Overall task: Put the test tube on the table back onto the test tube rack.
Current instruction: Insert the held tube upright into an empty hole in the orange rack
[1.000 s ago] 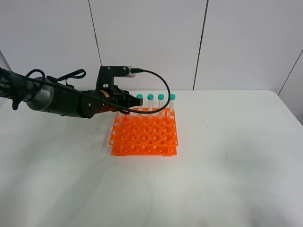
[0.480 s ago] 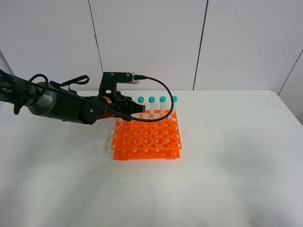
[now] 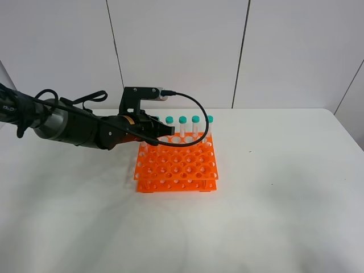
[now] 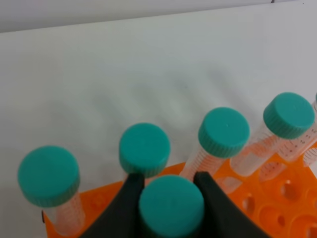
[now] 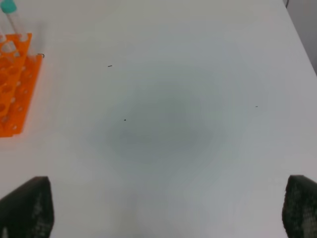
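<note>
My left gripper (image 3: 165, 129) reaches over the back left part of the orange test tube rack (image 3: 176, 165). In the left wrist view it (image 4: 168, 183) is shut on a test tube, whose teal cap (image 4: 171, 206) sits between the two black fingers (image 4: 124, 203). The tube's body is hidden below the cap. Several more teal-capped tubes (image 3: 195, 122) stand in the rack's back row, right beyond the held one (image 4: 224, 132). My right gripper (image 5: 163, 206) is open and empty over the bare white table (image 5: 173, 124); it does not show in the exterior high view.
The rack stands near the middle of the white table (image 3: 273, 216), toward the back. A grey panelled wall (image 3: 182, 51) rises behind the table. The left arm's black cable (image 3: 196, 108) loops above the rack's back row. The rack's corner (image 5: 15, 84) shows in the right wrist view.
A second ago my left gripper stood a little further back; it moved toward me over the back row, and the rack shifted slightly right. Nothing has moved in the last half second.
</note>
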